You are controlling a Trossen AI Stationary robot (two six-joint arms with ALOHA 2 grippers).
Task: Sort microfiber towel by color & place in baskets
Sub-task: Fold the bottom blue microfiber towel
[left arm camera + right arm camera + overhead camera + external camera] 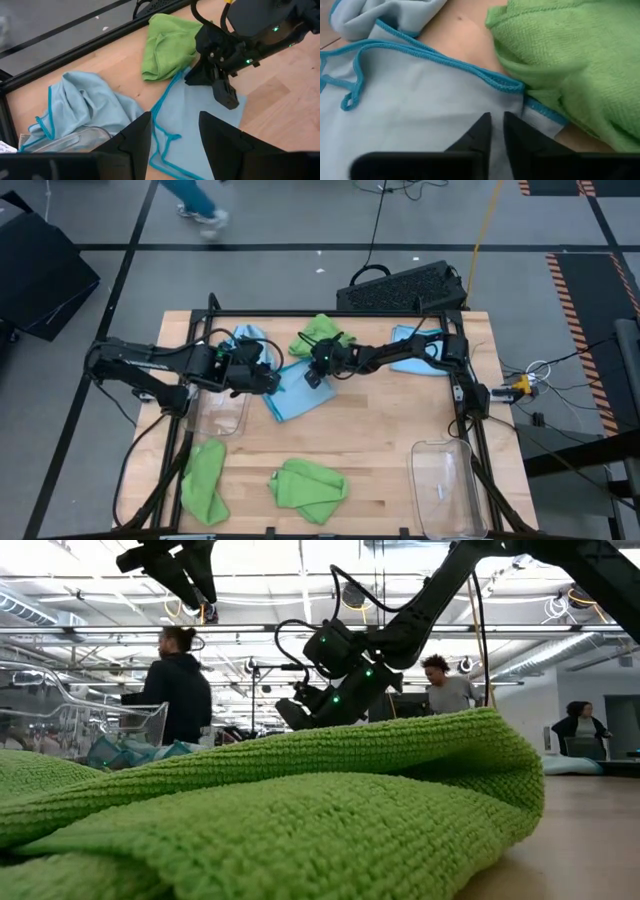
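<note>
A light blue towel (300, 393) lies spread flat at mid-table. My right gripper (496, 116) is down on its far edge, fingers nearly together, beside a crumpled green towel (320, 335). My left gripper (175, 117) stands open above the spread towel's left part, touching nothing. A second blue towel (245, 338) lies bunched by the left clear basket (222, 415), and a third (415, 345) lies under my right arm. Two green towels (205, 478) (310, 488) lie near the front edge. The right clear basket (447, 485) stands at the near right. My right gripper has its fingertips (485, 122) on the spread blue towel just inside its bound far edge (520, 95), close to the corner next to the green towel. The fingers slant down from the table's right. The towel lies flat on the table; whether a fold sits between the tips does not show.
A black perforated crate (400, 288) stands past the far edge. In the low view a green towel (300, 810) fills the foreground, and people stand in the room behind. Bare wood shows at centre front, between the green towels and the right basket.
</note>
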